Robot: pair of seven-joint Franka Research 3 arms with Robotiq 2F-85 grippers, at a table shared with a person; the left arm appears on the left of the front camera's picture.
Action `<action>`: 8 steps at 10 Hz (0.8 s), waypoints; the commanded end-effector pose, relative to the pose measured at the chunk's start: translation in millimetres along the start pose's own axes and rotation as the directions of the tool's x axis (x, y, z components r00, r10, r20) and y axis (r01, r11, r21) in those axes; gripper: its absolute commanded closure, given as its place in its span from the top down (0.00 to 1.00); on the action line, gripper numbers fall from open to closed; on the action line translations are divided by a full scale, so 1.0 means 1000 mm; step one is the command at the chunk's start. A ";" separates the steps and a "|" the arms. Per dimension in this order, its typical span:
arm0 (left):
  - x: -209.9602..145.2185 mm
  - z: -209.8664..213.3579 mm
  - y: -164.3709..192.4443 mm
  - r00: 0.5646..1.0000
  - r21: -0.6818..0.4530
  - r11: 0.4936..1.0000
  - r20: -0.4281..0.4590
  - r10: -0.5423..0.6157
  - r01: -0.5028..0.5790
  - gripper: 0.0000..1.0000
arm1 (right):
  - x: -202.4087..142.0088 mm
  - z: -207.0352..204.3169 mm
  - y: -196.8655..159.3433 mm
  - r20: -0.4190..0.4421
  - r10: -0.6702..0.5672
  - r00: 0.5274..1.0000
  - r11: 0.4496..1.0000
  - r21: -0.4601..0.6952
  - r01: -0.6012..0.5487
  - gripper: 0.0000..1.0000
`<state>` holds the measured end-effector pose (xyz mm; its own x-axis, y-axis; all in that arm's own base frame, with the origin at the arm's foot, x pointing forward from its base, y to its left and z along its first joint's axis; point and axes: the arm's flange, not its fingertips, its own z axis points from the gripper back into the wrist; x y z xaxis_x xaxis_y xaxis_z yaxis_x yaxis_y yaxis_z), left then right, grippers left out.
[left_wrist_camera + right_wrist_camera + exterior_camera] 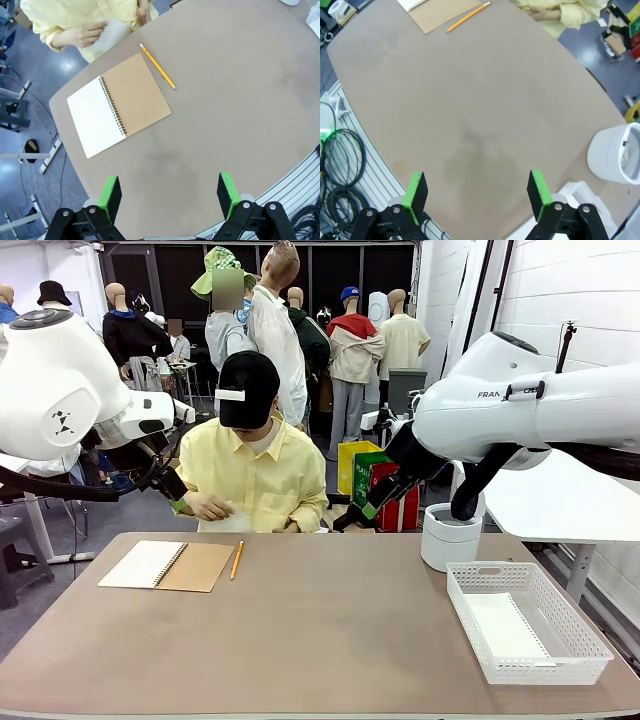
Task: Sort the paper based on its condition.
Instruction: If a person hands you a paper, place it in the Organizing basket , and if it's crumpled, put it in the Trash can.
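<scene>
1. Left gripper (pixel 170 197) — hanging over the bare brown table (pixel 330 640) at its left end, green pads spread wide, nothing between them.
2. Spiral-bound notebook (pixel 167 565) — lying open and flat at the table's far left, a blank white page on the left, the brown cover on the right; no writing is showing on it.
3. Yellow pencil (pixel 237 560) — lying just beside the notebook's right edge, not touching it.
4. Person in a yellow shirt — sitting at the far side; the hands (pixel 210 506) are holding a white sheet of paper (pixel 228 523) at the table's far edge. Whether it is smooth or wrinkled cannot be told.
5. White round bin (pixel 450 537) — standing at the far right of the table, near the basket.
6. Right gripper (pixel 476 195) — hovering above the table's middle, jaws gaping fully, empty. The arm's white shell is bearing the letters "FRAN", the rest hidden.
7. White mesh basket (pixel 526 620) — sitting at the right edge; a flat white sheet (pixel 503 625) is lying inside on its floor.
</scene>
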<state>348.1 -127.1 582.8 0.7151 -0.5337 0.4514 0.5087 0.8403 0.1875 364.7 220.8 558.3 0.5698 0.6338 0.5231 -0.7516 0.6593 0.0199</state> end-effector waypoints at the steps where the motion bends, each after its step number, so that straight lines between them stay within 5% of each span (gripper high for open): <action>1: 0.000 0.000 0.001 1.000 -0.001 1.000 0.006 -0.002 0.002 1.00 | 0.002 0.001 0.001 0.003 -0.011 1.000 1.000 -0.014 0.011 1.00; 8: 0.000 0.000 0.001 1.000 -0.001 1.000 0.006 -0.002 0.002 1.00 | 0.002 0.001 0.001 0.003 -0.011 1.000 1.000 -0.014 0.011 1.00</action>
<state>348.1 -127.1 582.8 0.7151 -0.5337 0.4514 0.5087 0.8403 0.1875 364.7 220.8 558.3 0.5698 0.6338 0.5232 -0.7516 0.6593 0.0199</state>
